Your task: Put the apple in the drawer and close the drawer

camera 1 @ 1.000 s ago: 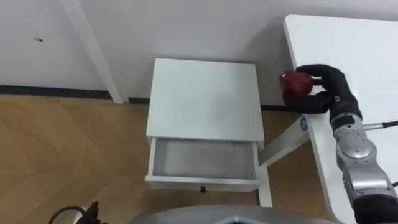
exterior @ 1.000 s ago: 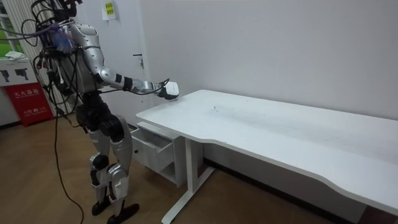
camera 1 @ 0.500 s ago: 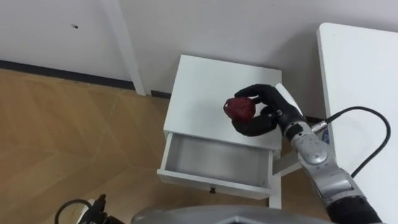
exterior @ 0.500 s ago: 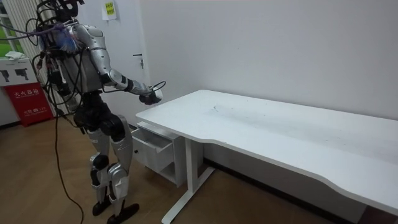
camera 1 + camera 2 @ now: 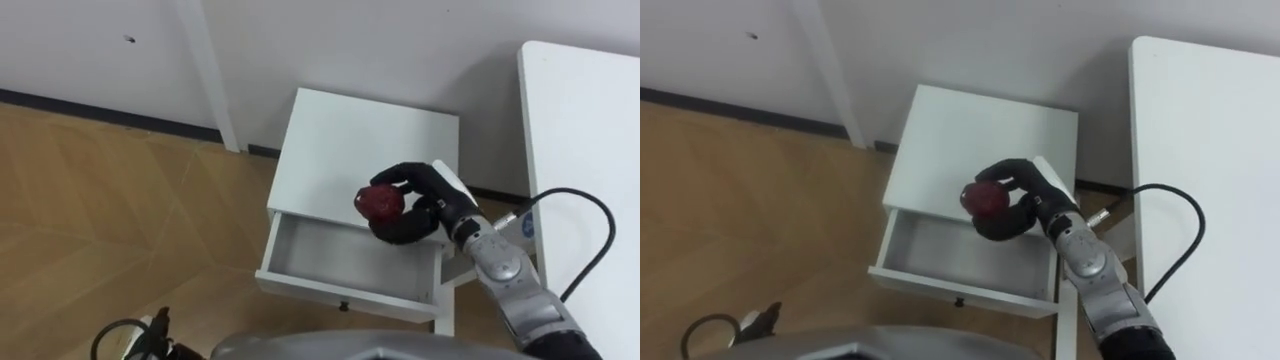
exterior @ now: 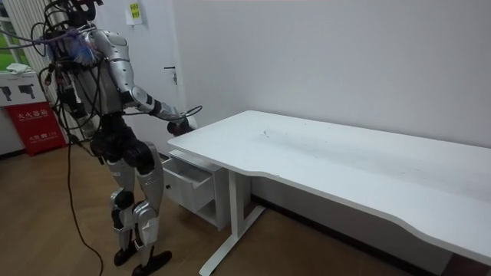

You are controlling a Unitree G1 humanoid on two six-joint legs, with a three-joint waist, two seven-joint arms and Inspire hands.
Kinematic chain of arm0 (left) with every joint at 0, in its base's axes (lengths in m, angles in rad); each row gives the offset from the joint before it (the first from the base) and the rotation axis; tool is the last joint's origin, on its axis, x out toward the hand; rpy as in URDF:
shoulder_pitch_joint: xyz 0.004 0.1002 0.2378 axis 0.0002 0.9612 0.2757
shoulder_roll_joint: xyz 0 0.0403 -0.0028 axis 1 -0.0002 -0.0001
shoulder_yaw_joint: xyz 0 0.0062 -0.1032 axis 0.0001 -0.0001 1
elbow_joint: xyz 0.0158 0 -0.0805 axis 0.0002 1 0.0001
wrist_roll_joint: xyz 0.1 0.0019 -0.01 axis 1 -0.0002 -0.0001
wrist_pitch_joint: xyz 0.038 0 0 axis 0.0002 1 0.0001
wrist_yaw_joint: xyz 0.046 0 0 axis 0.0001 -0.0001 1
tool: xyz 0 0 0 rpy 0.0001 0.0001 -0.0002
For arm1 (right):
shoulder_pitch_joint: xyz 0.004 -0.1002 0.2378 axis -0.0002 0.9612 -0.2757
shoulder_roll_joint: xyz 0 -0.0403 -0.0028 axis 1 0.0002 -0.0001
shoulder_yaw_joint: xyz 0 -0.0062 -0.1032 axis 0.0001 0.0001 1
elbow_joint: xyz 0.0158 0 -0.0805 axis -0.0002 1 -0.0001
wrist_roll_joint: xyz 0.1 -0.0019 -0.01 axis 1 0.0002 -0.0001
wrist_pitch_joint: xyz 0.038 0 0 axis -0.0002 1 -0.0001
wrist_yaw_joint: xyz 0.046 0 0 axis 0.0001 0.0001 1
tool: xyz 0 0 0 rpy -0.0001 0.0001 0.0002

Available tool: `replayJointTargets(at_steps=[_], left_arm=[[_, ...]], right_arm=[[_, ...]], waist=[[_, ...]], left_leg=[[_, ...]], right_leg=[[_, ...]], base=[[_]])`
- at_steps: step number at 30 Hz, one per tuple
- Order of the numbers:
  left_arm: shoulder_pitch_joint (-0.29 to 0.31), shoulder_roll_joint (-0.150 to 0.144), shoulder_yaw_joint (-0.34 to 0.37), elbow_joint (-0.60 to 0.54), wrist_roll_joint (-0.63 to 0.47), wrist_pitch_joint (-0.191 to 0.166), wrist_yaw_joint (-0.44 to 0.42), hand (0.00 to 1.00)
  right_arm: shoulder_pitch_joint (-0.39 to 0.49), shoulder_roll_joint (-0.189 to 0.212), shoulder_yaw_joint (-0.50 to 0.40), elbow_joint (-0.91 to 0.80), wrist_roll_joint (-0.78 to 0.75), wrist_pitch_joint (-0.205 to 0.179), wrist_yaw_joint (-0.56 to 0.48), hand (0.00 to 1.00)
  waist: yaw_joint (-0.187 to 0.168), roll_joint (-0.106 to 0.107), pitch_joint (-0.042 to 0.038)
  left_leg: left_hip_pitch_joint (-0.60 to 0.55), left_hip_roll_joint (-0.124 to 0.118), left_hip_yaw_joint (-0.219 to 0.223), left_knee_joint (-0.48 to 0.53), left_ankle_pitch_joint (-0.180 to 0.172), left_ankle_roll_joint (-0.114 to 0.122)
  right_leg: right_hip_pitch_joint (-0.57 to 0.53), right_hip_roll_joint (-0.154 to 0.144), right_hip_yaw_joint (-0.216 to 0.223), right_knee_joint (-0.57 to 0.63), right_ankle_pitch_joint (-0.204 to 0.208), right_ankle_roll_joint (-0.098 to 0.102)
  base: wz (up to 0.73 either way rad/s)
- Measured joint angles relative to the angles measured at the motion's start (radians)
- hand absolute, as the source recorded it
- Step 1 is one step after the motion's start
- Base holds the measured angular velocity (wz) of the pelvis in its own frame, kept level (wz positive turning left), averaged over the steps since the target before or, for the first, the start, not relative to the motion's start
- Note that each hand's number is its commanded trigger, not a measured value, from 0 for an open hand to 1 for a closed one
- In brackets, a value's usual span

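At the left lies wooden floor [image 5: 100, 220], with a white cabinet [image 5: 370, 130] to its right against the far wall. The cabinet's drawer [image 5: 340, 292] is pulled out toward the near side and has nothing in it. The red apple [image 5: 381, 201] hangs in the air over the cabinet's near edge, just above the drawer's far right part. The right hand [image 5: 432, 200] holds it, dark fingers curled over the top and thumb beneath. The apple looks firm, smooth, light and prone to roll, so a wrap round its widest part suits it. It probably bruises if dropped, so it should be released low in the drawer. The desk [image 5: 580, 150] lies at the far right.
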Motion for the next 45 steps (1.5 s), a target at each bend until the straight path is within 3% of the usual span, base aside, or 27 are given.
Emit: replayJointTargets(at_steps=[11,16,22,31,36,39,41,42,43,44,45], left_arm=[[-0.004,0.000,0.000,0.001,0.000,0.000,-0.002,0.00],[-0.001,0.000,0.000,0.001,0.001,0.000,-0.002,0.00],[0.001,0.003,-0.019,0.001,0.000,0.000,-0.002,0.00],[0.002,0.002,-0.013,0.052,0.003,-0.011,0.001,0.00],[0.017,0.001,0.022,0.063,0.008,-0.017,0.015,0.00],[0.018,-0.005,0.050,0.063,0.020,-0.012,0.015,0.00],[0.017,-0.019,0.075,0.068,0.039,-0.001,0.014,0.00],[0.018,-0.032,0.094,0.085,0.040,0.000,0.012,0.00],[0.013,-0.035,0.096,0.094,0.040,0.002,0.011,0.00],[0.013,-0.038,0.096,0.094,0.040,0.008,0.006,0.00],[0.004,-0.030,0.099,0.094,0.042,0.015,0.006,0.00]], right_arm=[[0.000,0.000,-0.003,0.005,0.000,0.001,-0.001,0.00],[0.001,0.000,-0.003,0.082,-0.020,0.001,0.005,0.00],[-0.001,0.000,-0.005,0.175,-0.017,0.002,0.008,0.00],[-0.021,0.040,-0.062,0.463,0.026,-0.042,-0.019,0.00],[-0.028,0.054,-0.105,0.601,0.056,-0.086,-0.046,0.00],[-0.027,0.065,-0.142,0.649,0.081,-0.090,-0.069,0.00],[-0.022,0.064,-0.182,0.675,0.087,-0.089,-0.085,0.00],[-0.017,0.058,-0.214,0.691,0.088,-0.087,-0.099,0.00],[-0.018,0.053,-0.231,0.707,0.088,-0.083,-0.109,0.00],[-0.014,0.040,-0.270,0.740,0.083,-0.070,-0.127,0.00],[-0.002,0.026,-0.298,0.769,0.078,-0.049,-0.142,0.00]], waist=[[-0.002,-0.009,0.0006],[-0.004,-0.015,0.0028],[-0.006,-0.018,-0.0001],[-0.026,-0.017,-0.0015],[-0.026,-0.012,-0.0061],[-0.031,-0.007,-0.0078],[-0.042,0.004,-0.0090],[-0.047,0.019,-0.0145],[-0.052,0.026,-0.0152],[-0.062,0.037,-0.0166],[-0.075,0.040,-0.0171]], left_leg=[[-0.002,0.000,-0.004,0.001,0.000,0.000],[-0.003,0.000,-0.005,0.001,0.000,0.000],[-0.008,-0.001,-0.009,0.002,0.000,0.000],[0.001,0.000,0.012,0.001,-0.001,0.001],[0.004,-0.003,0.011,0.003,-0.002,0.004],[0.006,-0.008,-0.001,0.014,-0.006,0.011],[-0.001,-0.010,0.001,0.038,-0.021,0.019],[0.001,-0.013,0.003,0.045,-0.026,0.029],[0.001,-0.013,0.009,0.054,-0.030,0.033],[0.007,-0.013,0.040,0.058,-0.035,0.041],[0.016,-0.031,0.063,0.068,-0.031,0.057]], right_leg=[[0.000,-0.001,-0.012,0.000,0.000,0.000],[0.001,-0.001,-0.011,0.000,0.000,0.000],[-0.002,-0.001,-0.012,0.000,0.000,0.000],[0.005,-0.001,0.007,-0.007,0.001,0.001],[0.015,-0.004,0.011,-0.014,0.001,0.003],[0.027,-0.010,0.001,-0.010,-0.003,0.011],[0.022,-0.021,-0.013,0.030,-0.016,0.030],[-0.001,-0.037,-0.012,0.104,-0.031,0.048],[-0.021,-0.047,-0.010,0.163,-0.040,0.052],[-0.086,-0.077,0.006,0.317,-0.049,0.061],[-0.168,-0.115,0.047,0.482,-0.039,0.068]], base=[[0.00],[0.01],[0.00],[-0.05],[0.04],[0.23],[0.44],[0.43],[0.60],[0.75],[0.80]])
